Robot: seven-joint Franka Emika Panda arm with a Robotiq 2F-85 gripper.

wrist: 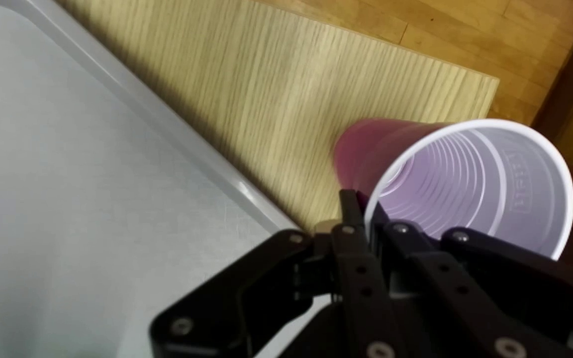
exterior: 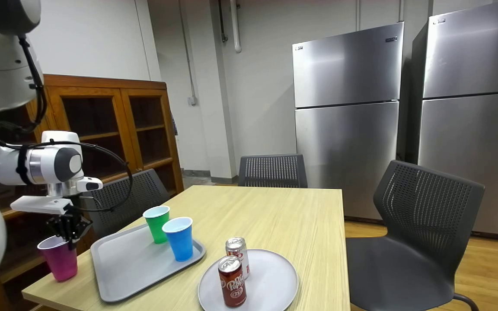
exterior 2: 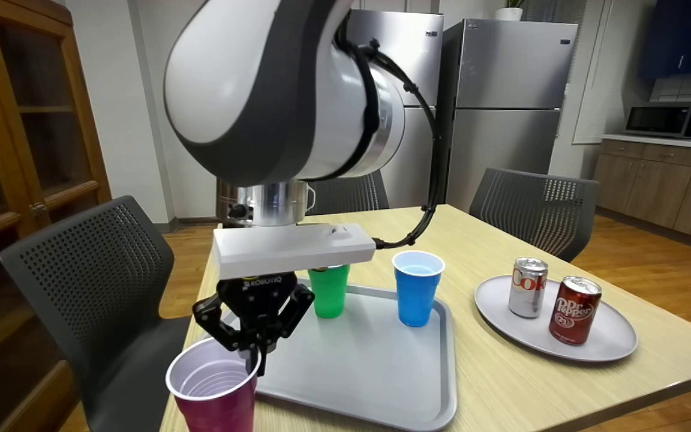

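Plainly pinched: purple cup (exterior: 62,264) beside the tray (exterior: 132,265)

Right now the purple cup is over a corner of the desk (wrist: 266,99), just off the tray, with a strip of wood grain showing between the two in the wrist view. Whether its base touches the desk cannot be told. The end effector (wrist: 365,213) has it by the white rim, on the side toward the tray: one finger inside, one outside, drawn together until only the thin wall separates them.

On the tray, toward the end farther from that grip, two more cups stand upright and apart. The blue cup (exterior 2: 417,294) is nearer the plate (exterior 2: 612,342); the green cup (exterior 2: 329,293) is partly hidden behind the arm in an exterior view. Near the tray but not touching it, the plate carries a Coke can (exterior 2: 528,291) and a Dr Pepper can (exterior 2: 574,312), both upright.

Farther from the tray, dark chairs (exterior: 424,216) surround the desk, with a wooden cabinet (exterior: 118,125) and steel fridges (exterior: 348,73) well beyond.
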